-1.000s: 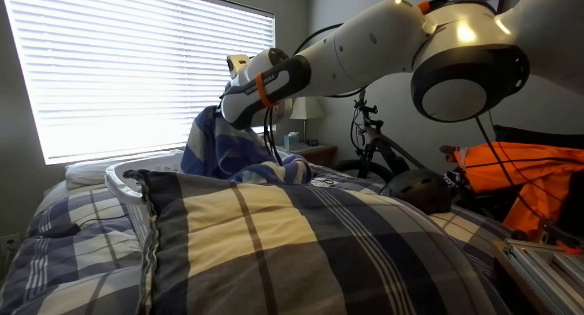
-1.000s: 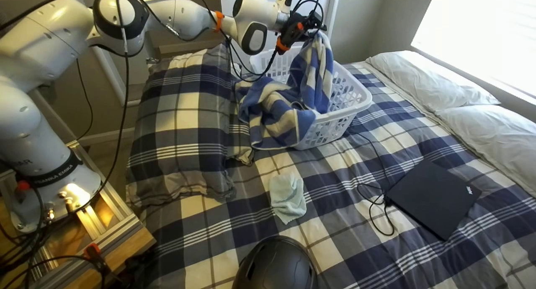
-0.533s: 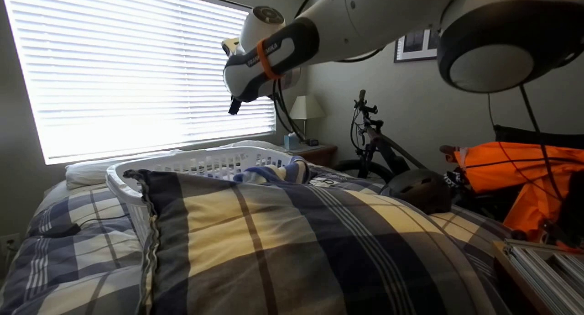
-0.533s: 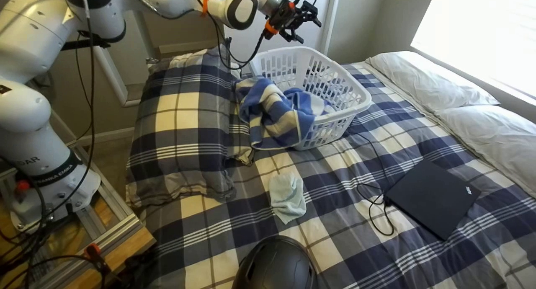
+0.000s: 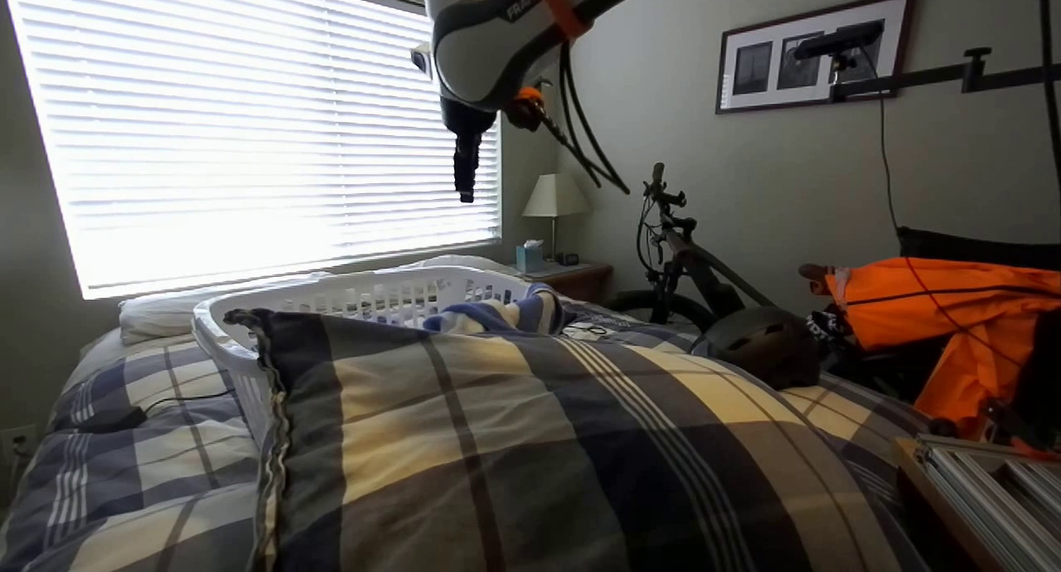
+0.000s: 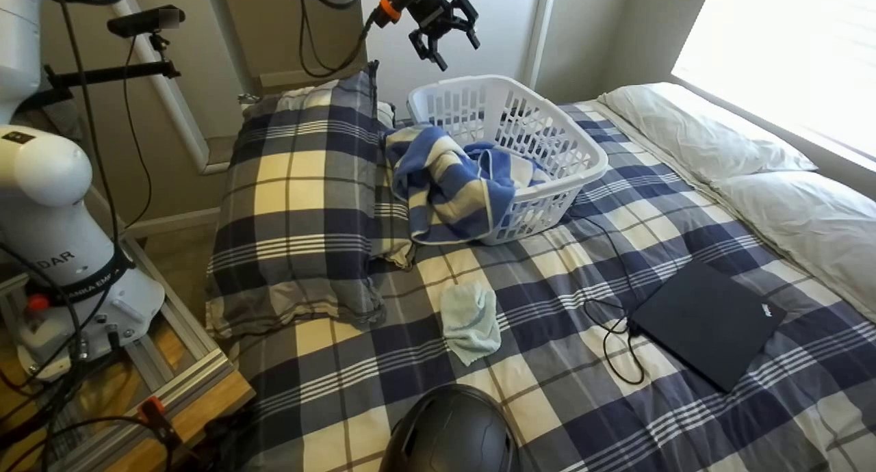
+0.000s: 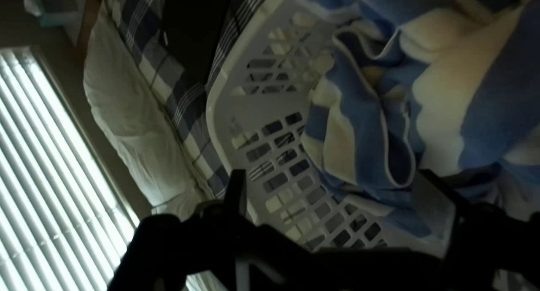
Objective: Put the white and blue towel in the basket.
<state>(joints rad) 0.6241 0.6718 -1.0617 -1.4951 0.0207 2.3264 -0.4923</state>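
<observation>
One white and blue towel, striped, bunched: part inside white basket, part slung over basket's rim, fold hanging down outside. Gripper above basket, well apart from towel; fingers spread wide, basket and towel past them in wrist view. Plaid pillow just beside basket. Pale cloth on bed near basket; dark helmet beyond cloth, farther from basket. Black laptop also on bed, well apart from basket.
</observation>
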